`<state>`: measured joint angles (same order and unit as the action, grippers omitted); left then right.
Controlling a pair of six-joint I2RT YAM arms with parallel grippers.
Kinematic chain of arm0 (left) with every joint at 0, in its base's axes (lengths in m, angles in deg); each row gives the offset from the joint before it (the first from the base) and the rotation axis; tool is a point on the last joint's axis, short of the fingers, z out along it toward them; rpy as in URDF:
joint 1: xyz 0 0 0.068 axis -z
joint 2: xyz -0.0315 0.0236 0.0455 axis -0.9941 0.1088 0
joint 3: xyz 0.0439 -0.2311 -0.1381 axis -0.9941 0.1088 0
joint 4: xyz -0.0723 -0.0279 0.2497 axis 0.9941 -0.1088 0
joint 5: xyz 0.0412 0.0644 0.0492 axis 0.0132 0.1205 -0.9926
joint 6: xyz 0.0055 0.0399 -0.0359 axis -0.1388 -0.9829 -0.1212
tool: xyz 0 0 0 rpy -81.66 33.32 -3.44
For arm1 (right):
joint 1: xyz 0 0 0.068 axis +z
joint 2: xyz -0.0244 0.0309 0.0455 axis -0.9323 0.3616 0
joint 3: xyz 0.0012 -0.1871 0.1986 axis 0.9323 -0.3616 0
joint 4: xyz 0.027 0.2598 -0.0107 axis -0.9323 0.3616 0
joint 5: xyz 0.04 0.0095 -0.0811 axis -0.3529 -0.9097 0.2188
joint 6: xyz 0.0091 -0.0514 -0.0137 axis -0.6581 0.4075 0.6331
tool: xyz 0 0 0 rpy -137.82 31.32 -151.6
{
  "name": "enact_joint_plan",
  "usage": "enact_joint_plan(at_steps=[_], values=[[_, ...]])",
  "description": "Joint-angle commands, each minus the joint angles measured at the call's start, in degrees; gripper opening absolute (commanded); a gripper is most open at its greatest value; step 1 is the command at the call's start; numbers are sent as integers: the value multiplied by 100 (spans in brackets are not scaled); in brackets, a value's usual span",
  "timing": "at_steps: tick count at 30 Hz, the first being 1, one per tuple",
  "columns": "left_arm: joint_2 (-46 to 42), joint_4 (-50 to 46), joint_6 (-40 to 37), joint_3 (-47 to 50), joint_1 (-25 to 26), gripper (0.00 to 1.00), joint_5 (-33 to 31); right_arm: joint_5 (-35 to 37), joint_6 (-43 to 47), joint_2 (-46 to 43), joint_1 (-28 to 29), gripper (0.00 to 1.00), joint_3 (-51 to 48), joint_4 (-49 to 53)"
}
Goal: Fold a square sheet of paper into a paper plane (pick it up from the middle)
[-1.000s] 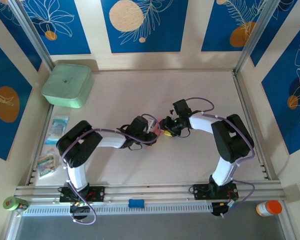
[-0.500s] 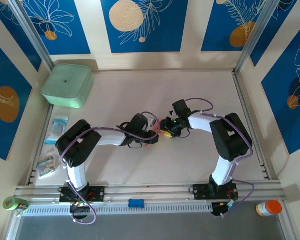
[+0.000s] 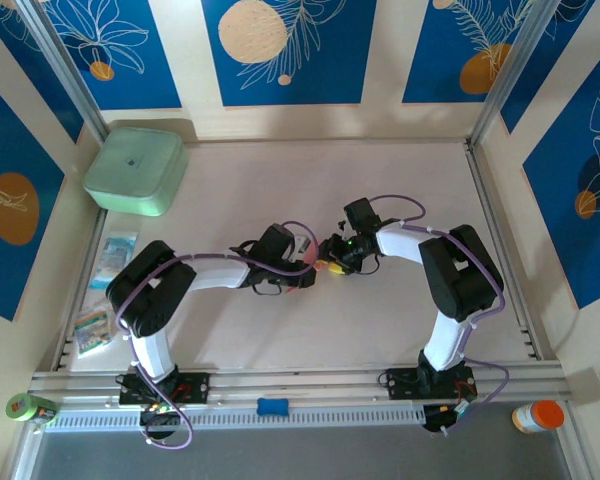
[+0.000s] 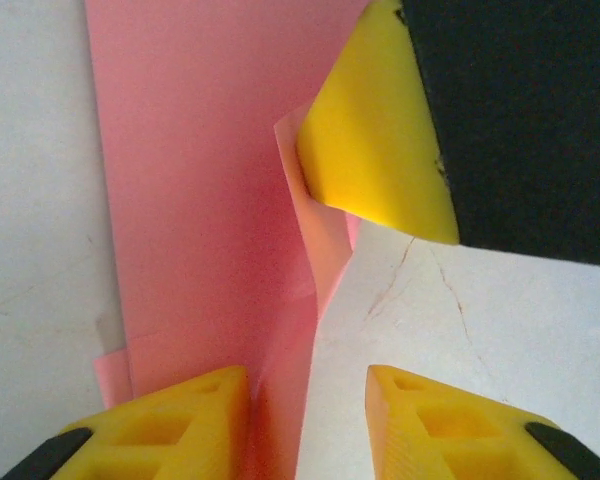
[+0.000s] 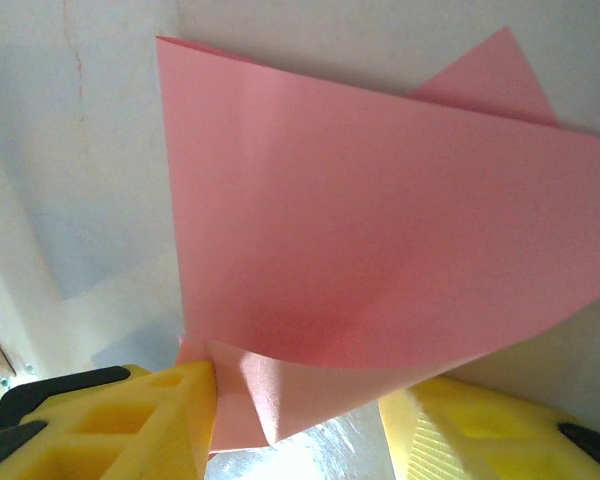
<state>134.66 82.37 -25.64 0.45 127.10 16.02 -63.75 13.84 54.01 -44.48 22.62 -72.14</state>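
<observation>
where your left jaws (image 4: pixel 310 390) stand spread, an edge of the pink square sheet of paper (image 4: pixel 190 180) runs into the gap between them, lying on the counter (image 4: pixel 480 320). just ahead of them, one finger (image 4: pixel 370 130) of your right jaws (image 5: pixel 300 400) touches a loose flap. those right jaws sit apart around a curled corner; you cannot tell whether they pinch it.
</observation>
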Motion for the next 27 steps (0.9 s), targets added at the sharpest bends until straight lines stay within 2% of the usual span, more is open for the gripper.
enact_joint_plan(at_steps=[1, 16, 21, 27], values=[[-218, -168, -144, -143, -55, 37, 51, 145, 168, 339, 44, 49, 11, 152], [-439, -384, -107, -82, -103, 48, -198, 147, 256, 505, 105, 48, 136, 327], [-538, -651, -240, -125, -116, 48, -166, 156, 265, 532, 118, 48, 173, 362], [-586, -932, -472, -107, -111, 43, -101, 145, 265, 576, 129, 48, 202, 389]])
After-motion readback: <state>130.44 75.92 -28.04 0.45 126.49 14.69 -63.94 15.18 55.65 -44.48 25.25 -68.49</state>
